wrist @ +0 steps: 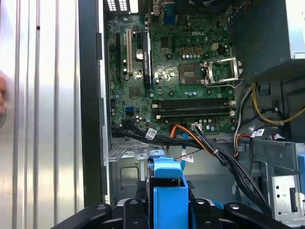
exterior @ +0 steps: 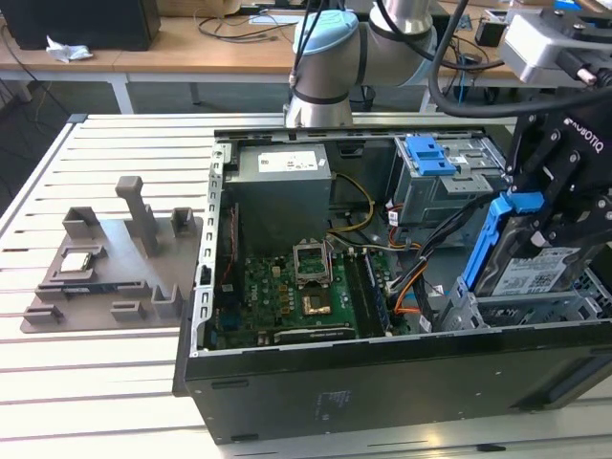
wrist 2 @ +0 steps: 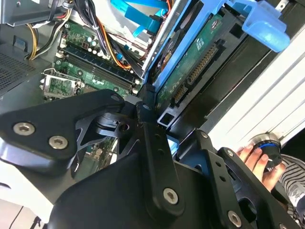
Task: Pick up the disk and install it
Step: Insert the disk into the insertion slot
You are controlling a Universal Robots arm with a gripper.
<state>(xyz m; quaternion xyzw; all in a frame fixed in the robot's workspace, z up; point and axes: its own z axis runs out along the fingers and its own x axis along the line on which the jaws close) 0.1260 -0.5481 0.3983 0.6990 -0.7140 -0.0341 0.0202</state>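
Note:
The disk (exterior: 532, 271) is a silver drive with a white-and-blue label and a blue carrier frame. It hangs tilted, nearly on edge, over the metal bay (exterior: 521, 311) at the exterior view's right end of the open computer case. My gripper (exterior: 562, 229) comes down from above and is shut on the disk. The first wrist view shows the blue carrier end (wrist: 167, 190) clamped between the black fingers (wrist: 135, 208). In the second wrist view the disk's green circuit-board underside (wrist 2: 200, 52) faces the camera.
The case (exterior: 382, 382) lies open with the motherboard (exterior: 287, 296), a grey power supply (exterior: 282, 182) and orange and black cables (exterior: 411, 282). A blue bracket (exterior: 430, 153) sits atop the grey drive cage. A grey fixture plate (exterior: 105, 258) lies on the slatted table. A person's hand (wrist 2: 257, 160) rests nearby.

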